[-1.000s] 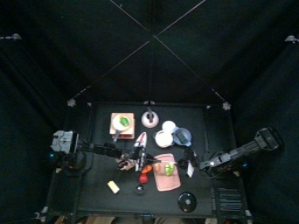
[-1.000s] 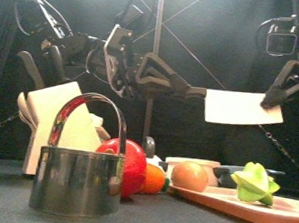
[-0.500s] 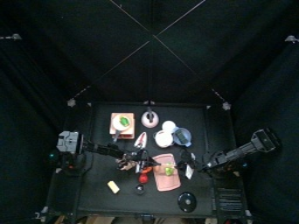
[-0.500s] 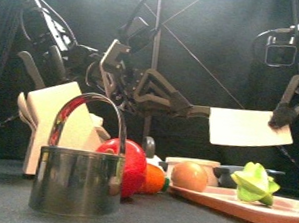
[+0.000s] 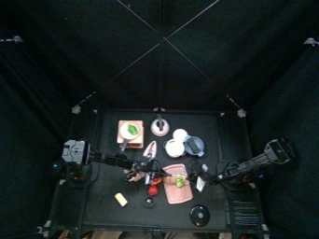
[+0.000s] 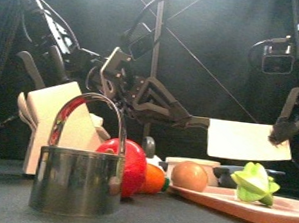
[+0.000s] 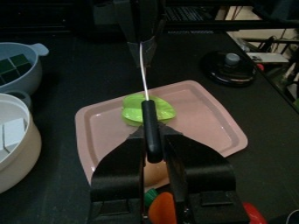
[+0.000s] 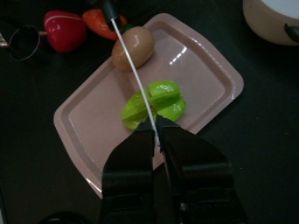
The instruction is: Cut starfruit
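The starfruit (image 8: pixel 167 101) is a glossy yellow-green piece lying on the pink cutting board (image 8: pixel 211 79), beside a brown egg-shaped thing (image 8: pixel 133 48). A knife with a broad white blade (image 6: pixel 250 141) hangs level just above the fruit (image 6: pixel 254 183). My left gripper (image 7: pixel 149 144) is shut on its black handle (image 7: pixel 149 118). My right gripper (image 8: pixel 153 131) is shut on the blade's far end. Both wrist views show the blade edge-on, running over the starfruit (image 7: pixel 131 109). In the top view the board (image 5: pixel 184 177) lies between the two arms.
A steel cup with a hoop handle (image 6: pixel 78 176) stands at the front left, with a red fruit (image 6: pixel 131 167) and an orange one behind it. White bowls (image 5: pixel 178 145) and a wooden board (image 5: pixel 130 132) are at the back. A pale yellow chunk (image 5: pixel 121 199) lies front left.
The knife has come down towards the starfruit, both grippers still holding it. The right arm has come down with the knife.
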Robot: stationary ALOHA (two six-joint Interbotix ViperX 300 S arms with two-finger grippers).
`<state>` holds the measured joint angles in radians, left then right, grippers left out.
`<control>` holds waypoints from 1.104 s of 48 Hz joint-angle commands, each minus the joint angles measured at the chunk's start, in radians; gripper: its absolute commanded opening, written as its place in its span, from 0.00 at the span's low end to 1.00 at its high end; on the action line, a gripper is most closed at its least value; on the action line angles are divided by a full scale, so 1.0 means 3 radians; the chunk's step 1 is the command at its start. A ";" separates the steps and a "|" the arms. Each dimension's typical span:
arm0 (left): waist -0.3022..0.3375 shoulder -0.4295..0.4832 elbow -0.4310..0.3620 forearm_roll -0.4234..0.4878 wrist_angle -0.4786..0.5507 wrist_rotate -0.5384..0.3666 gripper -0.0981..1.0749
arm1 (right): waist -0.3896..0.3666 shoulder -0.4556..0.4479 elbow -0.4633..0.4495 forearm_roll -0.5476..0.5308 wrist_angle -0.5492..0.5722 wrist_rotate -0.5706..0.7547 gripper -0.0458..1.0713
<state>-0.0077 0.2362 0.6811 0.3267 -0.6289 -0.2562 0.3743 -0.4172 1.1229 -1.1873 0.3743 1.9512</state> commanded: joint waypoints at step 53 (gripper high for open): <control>0.0020 0.0087 -0.0056 0.0015 0.0307 0.0000 0.50 | -0.0005 0.0378 -0.0020 0.0199 -0.0051 0.0041 0.26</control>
<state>0.0015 0.2700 0.6596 0.3267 -0.5476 -0.2562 0.3697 -0.3129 1.1091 -1.1443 0.3574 1.9512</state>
